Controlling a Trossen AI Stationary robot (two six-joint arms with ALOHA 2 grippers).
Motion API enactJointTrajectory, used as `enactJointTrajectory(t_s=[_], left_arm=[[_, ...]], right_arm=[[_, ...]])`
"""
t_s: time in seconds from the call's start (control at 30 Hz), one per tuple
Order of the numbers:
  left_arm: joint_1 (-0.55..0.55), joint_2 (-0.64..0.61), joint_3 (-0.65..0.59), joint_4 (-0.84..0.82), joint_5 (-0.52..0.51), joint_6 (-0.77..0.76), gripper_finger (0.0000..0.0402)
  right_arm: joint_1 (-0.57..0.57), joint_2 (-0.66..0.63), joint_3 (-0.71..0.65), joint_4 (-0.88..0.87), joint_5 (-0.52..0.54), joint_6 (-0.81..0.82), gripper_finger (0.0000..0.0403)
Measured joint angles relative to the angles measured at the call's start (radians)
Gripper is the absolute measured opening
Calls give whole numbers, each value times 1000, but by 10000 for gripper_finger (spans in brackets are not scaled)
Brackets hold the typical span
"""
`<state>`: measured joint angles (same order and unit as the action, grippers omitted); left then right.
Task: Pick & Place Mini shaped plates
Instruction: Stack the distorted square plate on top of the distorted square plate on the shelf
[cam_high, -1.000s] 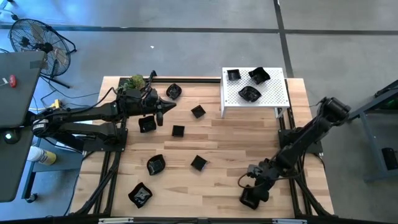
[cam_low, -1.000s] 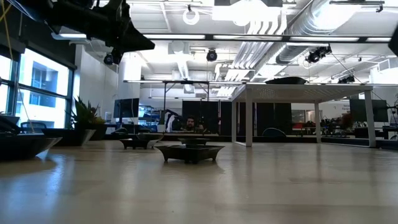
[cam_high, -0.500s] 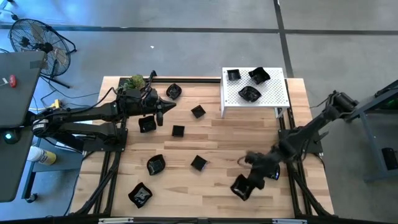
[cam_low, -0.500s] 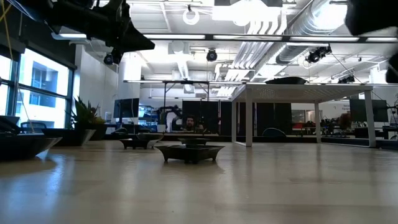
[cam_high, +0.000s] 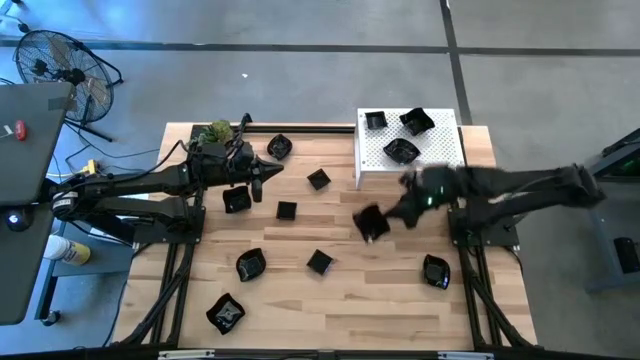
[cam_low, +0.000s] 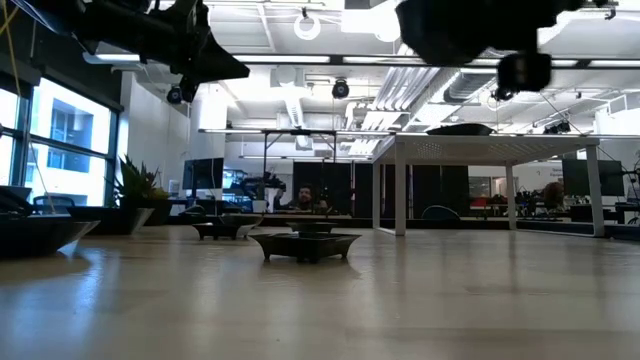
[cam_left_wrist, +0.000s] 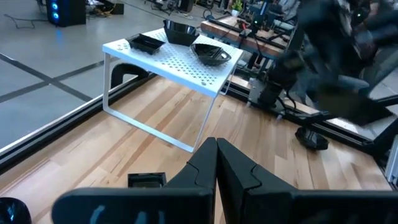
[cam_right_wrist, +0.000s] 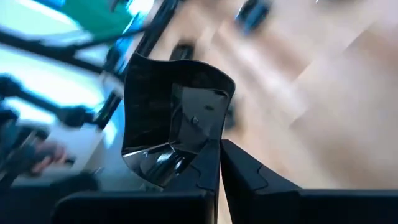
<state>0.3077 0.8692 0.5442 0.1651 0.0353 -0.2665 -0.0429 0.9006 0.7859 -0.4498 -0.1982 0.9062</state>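
Observation:
My right gripper (cam_high: 388, 217) hangs over the middle of the table, shut on a mini shaped plate (cam_high: 369, 223), a glossy black squarish dish that shows left of the middle in the right wrist view (cam_right_wrist: 171, 118). My left gripper (cam_high: 257, 188) waits shut above the table's far left, with nothing between its fingers (cam_left_wrist: 216, 155). Several more black plates lie flat on the wood, among them one (cam_high: 319, 262) near the middle and one (cam_high: 435, 270) by the right edge. Three plates rest on the white perforated stand (cam_high: 437, 150). My right gripper pinches the plate by one side of its rim (cam_right_wrist: 200, 148) between its two fingers. The fingers come from the table's right, slanting down. The plate is lifted clear of the table and tilted on edge, sticking out past the fingertips.
A green leafy ball (cam_high: 214, 132) sits at the far left corner behind my left arm. The white stand (cam_left_wrist: 186, 62) rises on thin legs at the far right. Bare wood lies between the stand and the near plates.
My right gripper has swung up from the near right corner toward the far edge and the table's middle, turning as it went, and has carried the plate lifted clear with it. A plate by the right edge has come into view.

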Motion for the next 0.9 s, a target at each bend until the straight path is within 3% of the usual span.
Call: enactJointTrajectory(t_s=[0.23, 0.47, 0.7, 0.9], left_arm=[[0, 0, 0, 11, 0, -3, 1], [0, 0, 0, 11, 0, 0, 1], [0, 0, 0, 12, 2, 0, 1], [0, 0, 0, 12, -8, 10, 1]], right_arm=[[-411, 98, 337, -364, -61, -348, 9], [-789, 342, 677, -637, -165, -729, 9], [-1023, 602, 975, -885, -171, -1015, 9], [-1139, 696, 1073, -954, -162, -1110, 3]])
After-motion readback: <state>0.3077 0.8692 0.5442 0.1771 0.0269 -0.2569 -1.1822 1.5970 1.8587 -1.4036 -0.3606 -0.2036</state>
